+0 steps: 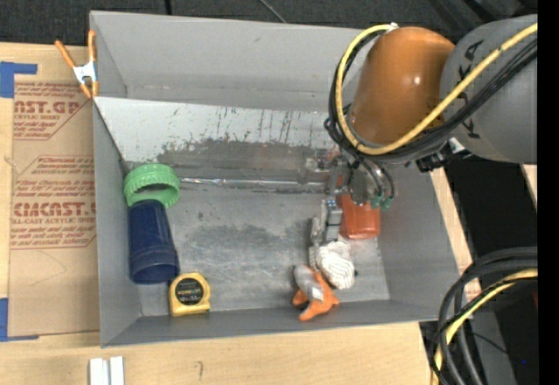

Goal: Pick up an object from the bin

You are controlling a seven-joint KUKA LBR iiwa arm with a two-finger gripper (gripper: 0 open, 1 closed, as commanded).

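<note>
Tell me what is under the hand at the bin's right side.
A white crumpled thing lies at the tip of the hand, a red-orange thing right beside it, an orange-grey toy further forward. The arm's orange cover hides the bin floor beneath the wrist.

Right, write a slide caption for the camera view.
Robot arm hangs beside a white rag and orange toy at the bin's right.

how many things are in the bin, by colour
green: 1, lid
blue: 1, cup
yellow: 1, tape measure
white: 1, crumpled lump
orange and grey: 1, toy
red-orange: 1, block beside the end effector
total: 6
</note>
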